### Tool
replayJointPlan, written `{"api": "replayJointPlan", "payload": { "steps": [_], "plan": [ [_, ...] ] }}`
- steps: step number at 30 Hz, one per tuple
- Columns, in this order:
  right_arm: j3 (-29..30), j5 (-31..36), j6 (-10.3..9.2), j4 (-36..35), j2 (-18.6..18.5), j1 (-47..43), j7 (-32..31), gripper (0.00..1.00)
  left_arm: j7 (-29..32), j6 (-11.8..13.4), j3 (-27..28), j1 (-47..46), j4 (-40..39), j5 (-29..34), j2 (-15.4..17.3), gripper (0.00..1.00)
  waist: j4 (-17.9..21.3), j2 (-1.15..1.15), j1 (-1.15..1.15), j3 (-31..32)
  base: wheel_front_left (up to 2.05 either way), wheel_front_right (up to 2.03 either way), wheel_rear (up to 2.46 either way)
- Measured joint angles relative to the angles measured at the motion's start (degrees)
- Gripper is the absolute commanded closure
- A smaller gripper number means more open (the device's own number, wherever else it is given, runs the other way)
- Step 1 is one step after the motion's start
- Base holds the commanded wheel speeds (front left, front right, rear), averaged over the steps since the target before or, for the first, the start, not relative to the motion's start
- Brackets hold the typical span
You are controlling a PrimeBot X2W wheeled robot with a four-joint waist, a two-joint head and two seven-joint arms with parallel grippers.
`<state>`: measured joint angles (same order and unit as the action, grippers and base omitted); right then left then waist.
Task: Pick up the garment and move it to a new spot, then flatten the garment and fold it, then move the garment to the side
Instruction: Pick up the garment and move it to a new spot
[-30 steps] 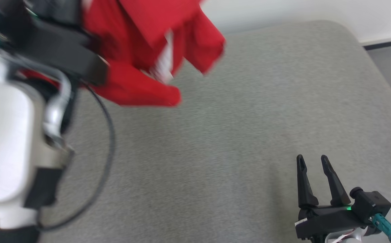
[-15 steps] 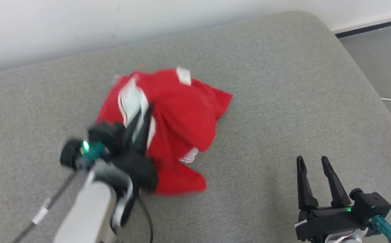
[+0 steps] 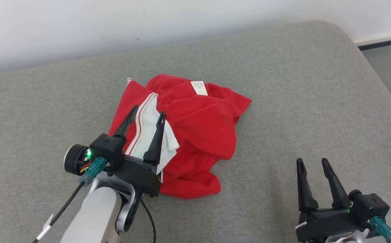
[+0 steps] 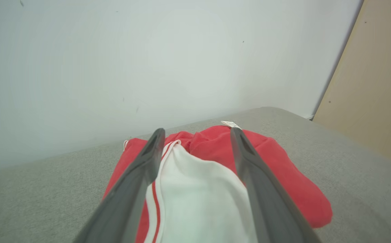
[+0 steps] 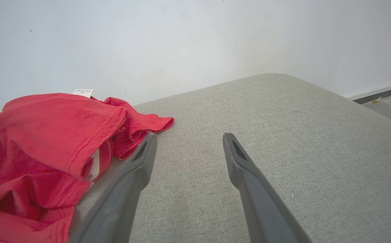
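- Two long dark fingers of the right gripper [image 3: 312, 160] stood wide apart and empty by the near right corner of the grey fabric-covered pad [image 3: 283, 101].
- Left gripper [image 3: 149, 110] was likewise spread wide, gripping nothing, its fingers poised over the white red-striped panel [image 3: 145, 130].
- Crumpled red cotton garment [image 3: 199, 128] lay heaped mid-pad, nearer the far edge, with its white care label [image 3: 199, 87] uppermost.
- Risk: tugging a single layer could drag the whole bundle rather than spread it.
- Sleeves, hem and neckline were buried in folds, so the garment type was unclear.

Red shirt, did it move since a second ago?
Yes. The red shirt came down from hanging above the grey cushion to lying crumpled on it, by the open left gripper.
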<state>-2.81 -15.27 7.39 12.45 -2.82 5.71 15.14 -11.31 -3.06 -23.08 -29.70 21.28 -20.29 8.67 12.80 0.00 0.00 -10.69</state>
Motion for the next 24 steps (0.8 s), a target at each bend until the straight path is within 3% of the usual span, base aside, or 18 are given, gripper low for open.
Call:
{"api": "replayJointPlan", "payload": {
  "steps": [9, 17, 20, 24],
  "plan": [
    [1.34, 1.35, 0.00, -1.34, -0.02, -2.34, -0.01, 0.00, -3.25, 3.30, 3.86, 7.19, -8.45, 0.56, 3.14, 0.00, -3.90, 0.00, -0.01, 3.62, 0.00, 0.00, 0.00],
    [2.16, 1.96, 0.00, -2.34, -0.01, -4.44, -0.01, 0.00, -3.74, 6.60, 12.67, 18.97, -17.93, 1.10, 5.71, 0.00, -7.28, 0.00, -0.01, 6.09, 0.00, 0.00, 0.00],
    [2.26, 2.23, 0.00, -2.55, -0.01, -4.91, 0.00, 0.00, -3.74, 6.60, 15.96, 24.03, -20.76, 2.10, 5.36, 0.00, -8.52, 0.00, -0.01, 6.63, 0.00, 0.00, 0.00],
    [2.61, 2.45, 0.00, -2.66, -0.02, -5.32, -0.01, 0.00, -3.74, 4.57, 18.78, 28.98, -22.16, 2.77, 4.81, 0.00, -10.12, 0.00, -0.01, 7.25, 0.00, 0.00, 0.00]
  ]
}}
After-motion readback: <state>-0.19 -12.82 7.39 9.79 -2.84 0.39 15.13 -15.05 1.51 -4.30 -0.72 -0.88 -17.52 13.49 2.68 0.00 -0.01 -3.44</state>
